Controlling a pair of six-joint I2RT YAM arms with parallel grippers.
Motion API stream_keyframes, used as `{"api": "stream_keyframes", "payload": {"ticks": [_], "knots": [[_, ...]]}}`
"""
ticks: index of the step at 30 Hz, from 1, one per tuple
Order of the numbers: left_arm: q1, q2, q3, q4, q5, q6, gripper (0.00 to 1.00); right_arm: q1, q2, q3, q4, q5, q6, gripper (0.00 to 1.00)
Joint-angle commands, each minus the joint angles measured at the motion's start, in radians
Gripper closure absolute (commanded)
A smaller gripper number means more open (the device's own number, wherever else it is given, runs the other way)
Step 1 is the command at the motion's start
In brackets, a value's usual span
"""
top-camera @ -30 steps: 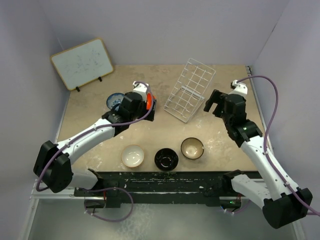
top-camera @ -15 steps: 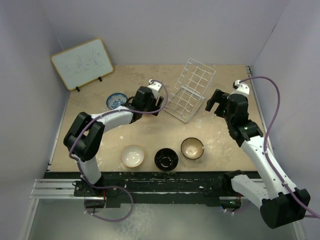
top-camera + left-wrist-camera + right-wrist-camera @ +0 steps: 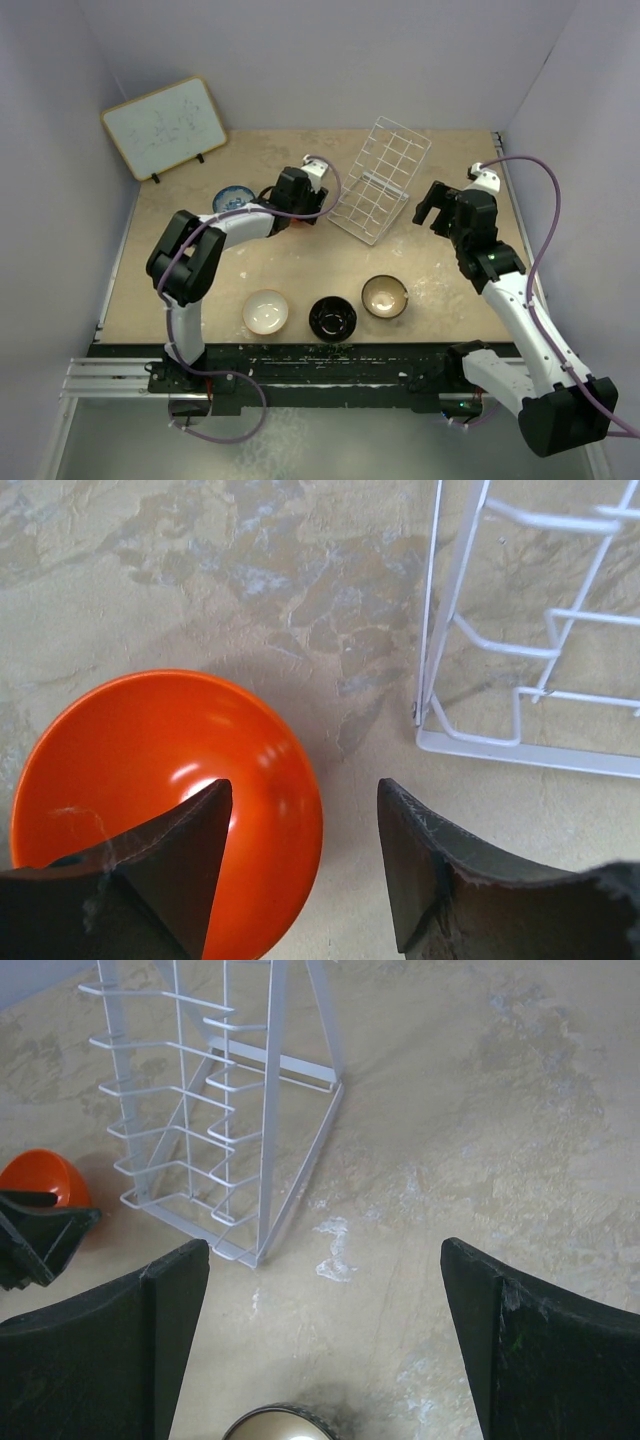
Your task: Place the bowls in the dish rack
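We see the left tool low over the orange bowl. The bowl sits upright on the tabletop, just left of the dish rack and toward the far edge. The tool's jaws stand apart and straddle the bowl's right-hand rim: one hangs over the glossy inside, the other over bare tabletop beside the outer wall (whether either touches the bowl we cannot tell from the wrist view). A strip of tabletop shows between the bowl and the rack's nearest corner, so the two are close but apart.

The rack is a white wire grid of two panels joined in a V, standing right of centre near the far edge. All five bowls rest on the tabletop. The blue-patterned bowl sits just left of the left arm's wrist, on the left half. Along the near edge we find a row of three, left to right: the cream-white bowl, the glossy black bowl and the tan bowl, each upright and apart from its neighbour.

The right tool hangs above the tabletop to the right of the rack, its jaws spread wide with only bare tabletop between them. A whiteboard in a wooden frame stands at the far left corner.
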Motion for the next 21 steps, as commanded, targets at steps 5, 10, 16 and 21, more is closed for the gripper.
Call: {"api": "stream_keyframes", "payload": {"ticks": [5, 10, 16, 21], "knots": [[-0.001, 0.019, 0.039, 0.0, -0.042, 0.018, 0.46, -0.009, -0.011, -0.005, 0.055, -0.019, -0.003, 0.0], [-0.001, 0.032, 0.044, -0.015, -0.064, 0.013, 0.49, -0.011, -0.015, -0.007, 0.054, -0.018, 0.002, 0.0], [-0.001, 0.03, 0.036, -0.024, -0.077, -0.001, 0.78, -0.011, -0.032, -0.005, 0.046, 0.0, 0.005, 0.0], [-0.001, 0.002, 0.015, -0.021, -0.085, -0.021, 0.95, -0.011, -0.058, 0.002, 0.039, 0.022, 0.005, 0.0]]}}
